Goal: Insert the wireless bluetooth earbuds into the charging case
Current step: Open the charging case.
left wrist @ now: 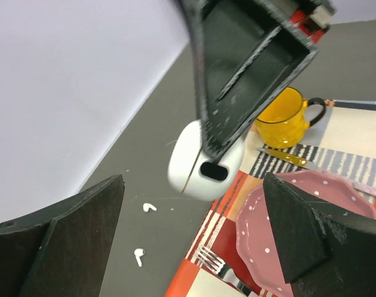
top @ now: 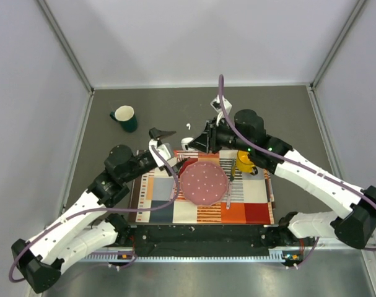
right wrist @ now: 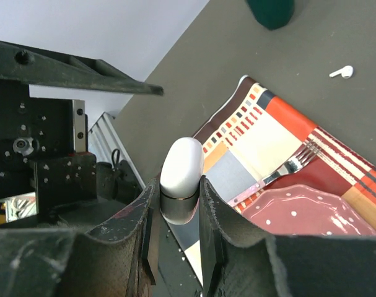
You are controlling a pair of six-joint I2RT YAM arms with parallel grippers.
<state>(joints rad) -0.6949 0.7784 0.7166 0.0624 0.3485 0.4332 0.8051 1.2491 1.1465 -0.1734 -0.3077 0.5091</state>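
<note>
While the charging case (right wrist: 181, 162) sits clamped between the right gripper's (right wrist: 178, 189) fingers above the middle of the placemat's (right wrist: 262, 139) far edge, both earbuds (left wrist: 149, 207) lie apart on the grey table (left wrist: 144, 154) nearby; the left gripper (top: 163, 142) hovers close, its fingers spread wide.

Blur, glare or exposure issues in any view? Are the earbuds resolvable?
Left wrist: earbuds sharp, no glare; near foreground dark and soft. Right wrist: charging case crisp, lower foreground underexposed. Top external: even light, no glare, earbuds barely resolve.
</note>
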